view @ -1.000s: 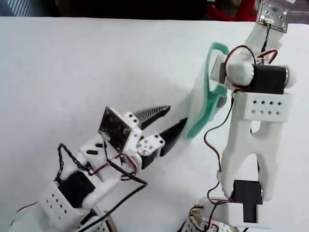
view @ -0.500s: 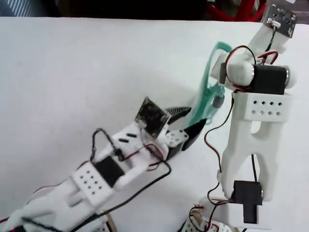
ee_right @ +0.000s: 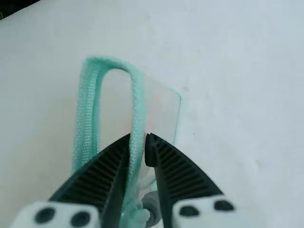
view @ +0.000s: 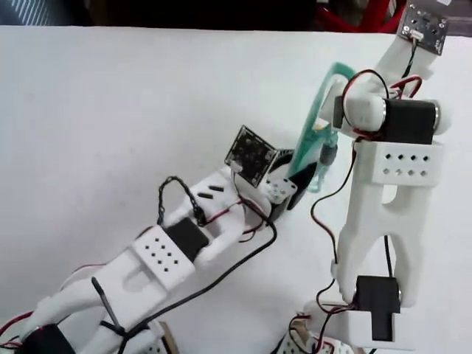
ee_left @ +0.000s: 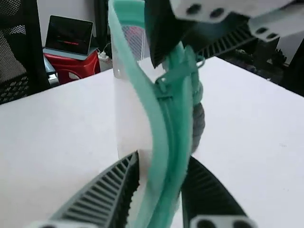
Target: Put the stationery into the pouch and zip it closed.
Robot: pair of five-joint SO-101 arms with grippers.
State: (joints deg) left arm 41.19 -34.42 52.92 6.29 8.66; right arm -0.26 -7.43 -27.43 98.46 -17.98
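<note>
A clear pouch (view: 310,133) with a teal zipper edge stands on edge on the white table (view: 110,110). My left gripper (ee_left: 164,159) is at its near end, one finger on the clear side and one on the teal band, shut on it. In the high view the left gripper (view: 291,186) sits just under the pouch's lower end. My right gripper (ee_right: 138,137) pinches the teal zipper band of the pouch (ee_right: 90,118) farther along, shut. A grey object (ee_left: 197,118) lies inside the pouch (ee_left: 161,118), below the zipper pull (ee_left: 173,76).
The right arm (view: 391,169) stands over the table's right side, with loose red and black wires beside the pouch. A small circuit board (view: 422,26) hangs at the back right. The table's far edge (view: 184,27) meets a dark background.
My left arm has swung up and to the right from the table's middle to the pouch. Its fingers, open a second ago, now close around the pouch's near end. The pouch stands more upright.
</note>
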